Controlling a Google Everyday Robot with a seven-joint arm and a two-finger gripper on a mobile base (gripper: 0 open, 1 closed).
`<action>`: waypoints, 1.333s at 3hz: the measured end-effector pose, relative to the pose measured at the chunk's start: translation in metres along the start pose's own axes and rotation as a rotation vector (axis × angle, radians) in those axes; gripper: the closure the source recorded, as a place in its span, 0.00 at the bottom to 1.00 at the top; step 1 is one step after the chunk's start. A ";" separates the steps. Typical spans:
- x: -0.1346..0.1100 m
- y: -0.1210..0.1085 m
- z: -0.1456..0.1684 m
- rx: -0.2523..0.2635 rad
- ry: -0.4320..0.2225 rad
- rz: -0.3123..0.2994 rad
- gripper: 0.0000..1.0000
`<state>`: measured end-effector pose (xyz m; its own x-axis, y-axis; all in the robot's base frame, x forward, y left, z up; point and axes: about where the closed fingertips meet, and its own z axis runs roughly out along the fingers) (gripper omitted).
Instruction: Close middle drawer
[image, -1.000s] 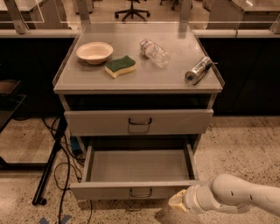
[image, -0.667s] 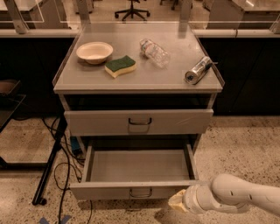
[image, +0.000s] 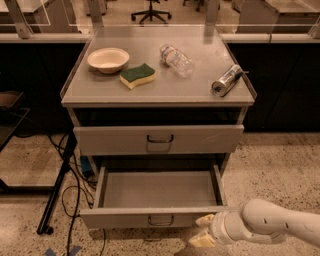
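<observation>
While the middle drawer (image: 160, 192) stays pulled out at lower centre, my gripper (image: 202, 230), fingers (image: 205, 219) apart, holds unmoved at its front's right end; no push yet.

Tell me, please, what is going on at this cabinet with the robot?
The robot's arm reaches in from the lower right, and its gripper is at the right end of the middle drawer front, low near the floor. That drawer is pulled far out and looks empty, so it is not yet closed. Whether the gripper is touching the front is unclear. On the cabinet top lie a bowl, a sponge, a plastic bottle and a metal can.
</observation>
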<state>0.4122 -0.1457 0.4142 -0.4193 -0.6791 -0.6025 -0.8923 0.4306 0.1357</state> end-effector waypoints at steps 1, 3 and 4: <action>0.000 0.000 0.000 0.000 0.000 0.000 0.00; -0.003 -0.009 0.003 -0.003 -0.006 0.013 0.15; -0.013 -0.047 0.016 -0.030 0.009 0.031 0.38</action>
<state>0.4626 -0.1473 0.4032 -0.4480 -0.6709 -0.5910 -0.8835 0.4334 0.1778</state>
